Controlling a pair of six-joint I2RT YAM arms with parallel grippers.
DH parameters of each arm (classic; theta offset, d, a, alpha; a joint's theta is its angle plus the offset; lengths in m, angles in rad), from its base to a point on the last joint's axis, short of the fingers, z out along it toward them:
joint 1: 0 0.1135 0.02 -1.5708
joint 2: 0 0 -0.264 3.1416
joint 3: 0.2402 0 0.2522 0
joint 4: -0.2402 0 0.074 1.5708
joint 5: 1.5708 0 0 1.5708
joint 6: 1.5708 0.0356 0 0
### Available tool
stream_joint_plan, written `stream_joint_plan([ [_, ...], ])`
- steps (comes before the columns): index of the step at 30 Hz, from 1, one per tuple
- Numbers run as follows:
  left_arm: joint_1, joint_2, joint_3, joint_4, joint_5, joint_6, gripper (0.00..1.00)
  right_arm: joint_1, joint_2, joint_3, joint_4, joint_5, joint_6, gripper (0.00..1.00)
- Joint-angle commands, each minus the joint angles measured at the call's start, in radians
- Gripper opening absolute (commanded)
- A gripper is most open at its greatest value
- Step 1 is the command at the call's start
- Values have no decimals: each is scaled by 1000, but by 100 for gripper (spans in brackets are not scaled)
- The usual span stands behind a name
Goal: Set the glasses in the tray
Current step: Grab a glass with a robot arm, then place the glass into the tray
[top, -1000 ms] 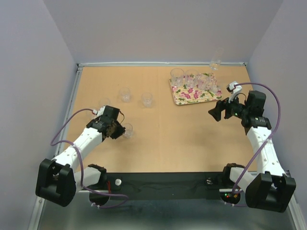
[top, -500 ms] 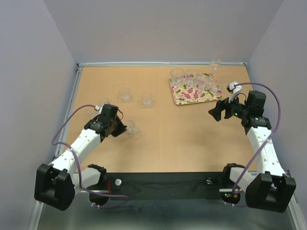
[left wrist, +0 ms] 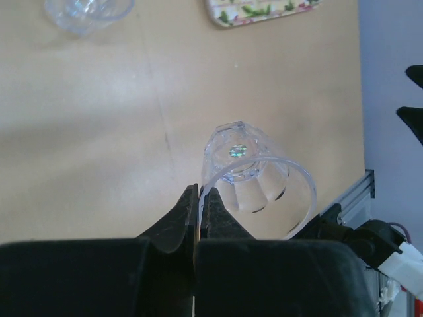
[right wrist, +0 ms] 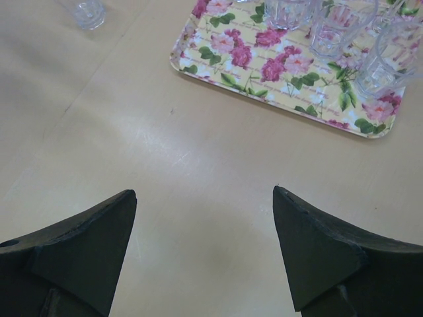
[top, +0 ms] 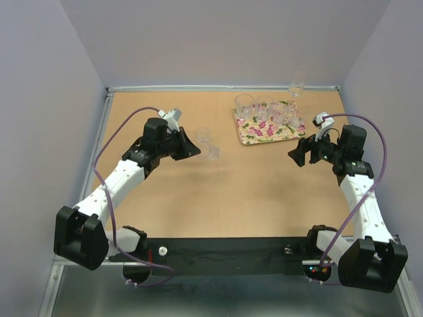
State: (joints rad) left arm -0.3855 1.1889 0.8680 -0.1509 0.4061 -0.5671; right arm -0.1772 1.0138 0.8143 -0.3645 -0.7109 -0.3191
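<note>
My left gripper (top: 197,146) is shut on the rim of a small clear glass (top: 213,152), held above the table left of centre. The left wrist view shows the rim pinched between the fingertips (left wrist: 210,200), with the glass (left wrist: 254,175) hanging tilted to the right of them. The floral tray (top: 254,135) lies at the far right and carries several glasses (top: 264,111). My right gripper (top: 299,152) hovers open and empty just near of the tray (right wrist: 231,56); its fingertips (right wrist: 125,201) stand wide apart over bare table.
One loose glass (top: 202,135) stands on the table just beyond my left gripper, and shows as the glass (left wrist: 86,10) at the top of the left wrist view. Another glass (top: 297,86) stands by the back wall behind the tray. Walls close in on three sides.
The left gripper closed on the glass's rim, then lifted it and swung it away from the near left toward the far right. The right arm has not moved.
</note>
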Motion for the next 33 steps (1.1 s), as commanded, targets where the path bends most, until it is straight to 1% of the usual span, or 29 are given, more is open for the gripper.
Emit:
stream_joint_plan([
  [1,-45,90,132,129,83,81,0,-7,-14,11,55,8,-8,89],
  [2,-62,141,181,132,82,94,0,-7,-11,11,56,10,-9,89],
  [4,-81,190,248,139,73,102,0,-7,-12,13,56,10,-11,89],
  [10,-131,388,391,146,36,119,0,-7,-15,11,55,18,-12,89],
  [13,-161,477,500,145,5,119,0,-7,-15,11,58,11,-9,89],
  [14,-164,521,522,146,-10,116,0,-7,-14,11,58,4,-8,89],
  [16,-170,563,561,166,-27,105,0,-7,-12,11,58,-4,-5,89],
  [19,-181,655,667,165,-46,89,0,-7,-11,9,58,-12,-5,89],
  [21,-185,717,712,154,-62,79,0,-7,-12,9,58,-12,-3,89],
  [23,-187,756,775,152,-75,72,0,-7,-14,9,58,-12,-3,89],
  [29,-190,876,908,87,-157,62,0,-7,-17,9,59,-10,-3,89],
  [33,-190,959,985,42,-187,70,0,-7,-15,9,59,-12,-3,89],
])
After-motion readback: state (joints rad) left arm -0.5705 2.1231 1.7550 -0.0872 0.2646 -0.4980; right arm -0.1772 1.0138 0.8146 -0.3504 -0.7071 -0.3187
